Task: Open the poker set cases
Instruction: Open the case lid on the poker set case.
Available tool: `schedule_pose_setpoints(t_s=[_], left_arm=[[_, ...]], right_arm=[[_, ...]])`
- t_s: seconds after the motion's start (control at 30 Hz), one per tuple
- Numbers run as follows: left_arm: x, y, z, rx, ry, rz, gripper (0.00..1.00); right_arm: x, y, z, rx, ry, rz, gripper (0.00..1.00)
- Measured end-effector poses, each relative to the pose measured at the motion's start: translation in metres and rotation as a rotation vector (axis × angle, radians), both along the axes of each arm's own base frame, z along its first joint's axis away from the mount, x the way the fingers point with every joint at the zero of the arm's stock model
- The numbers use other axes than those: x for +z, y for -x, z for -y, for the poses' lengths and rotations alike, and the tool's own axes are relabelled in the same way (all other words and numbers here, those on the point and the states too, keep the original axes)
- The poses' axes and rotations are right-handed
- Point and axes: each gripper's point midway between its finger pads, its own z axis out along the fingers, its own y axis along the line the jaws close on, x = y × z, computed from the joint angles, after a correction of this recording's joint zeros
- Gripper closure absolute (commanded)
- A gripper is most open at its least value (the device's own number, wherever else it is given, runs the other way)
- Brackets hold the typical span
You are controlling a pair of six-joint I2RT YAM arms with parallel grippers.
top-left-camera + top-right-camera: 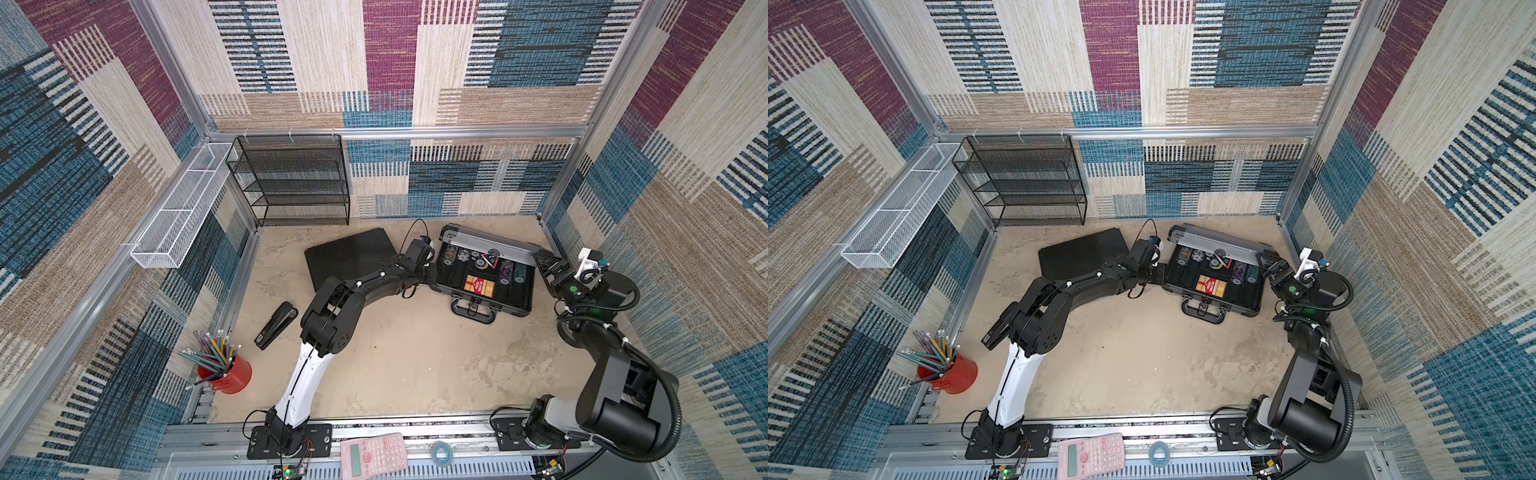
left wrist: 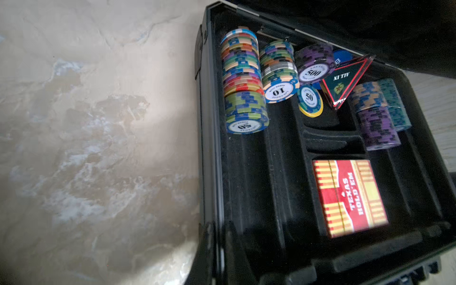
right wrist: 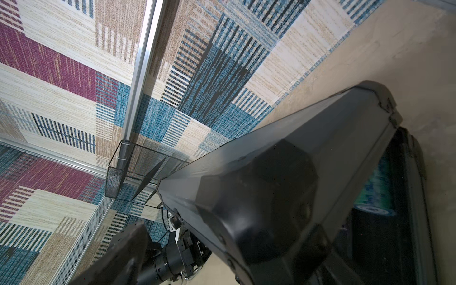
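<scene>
Mottled beige tabletop [image 1: 415,365]: left gripper [image 1: 430,276] is seen shut at the side wall of the grey case [image 1: 459,286], right gripper [image 1: 548,266] spread wide at its raised lid [image 1: 490,243]; black ribbed case [image 1: 349,257], on the left gripper's other side, is found closed, judged rigid, heavy, best lifted at the lid's front edge.

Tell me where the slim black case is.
In both top views the slim black case lies flat, left of centre at the back, in front of the black mesh shelf, with the left arm between it and the open grey case.
</scene>
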Motion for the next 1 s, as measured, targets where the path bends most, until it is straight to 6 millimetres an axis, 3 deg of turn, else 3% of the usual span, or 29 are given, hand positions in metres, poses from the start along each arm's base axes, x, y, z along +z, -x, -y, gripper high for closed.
schedule_pose_setpoints(t_s=[0.3, 0.57, 0.73, 1.0], left_arm=[[-0.005, 0.032, 0.010, -0.039, -0.006, 0.004, 0.99], [-0.010, 0.060, -0.003, -0.027, 0.032, -0.033, 0.99], [-0.010, 0.065, -0.006, -0.007, 0.054, -0.047, 1.00], [-0.010, 0.079, -0.017, 0.012, 0.071, -0.077, 1.00]], right_arm=[[0.002, 0.001, 0.000, -0.003, 0.006, -0.003, 0.01], [0.001, 0.002, 0.001, -0.011, 0.031, -0.004, 0.01], [0.003, -0.001, 0.002, -0.005, 0.031, -0.004, 0.01], [0.012, -0.020, 0.009, -0.005, 0.089, 0.014, 0.01]])
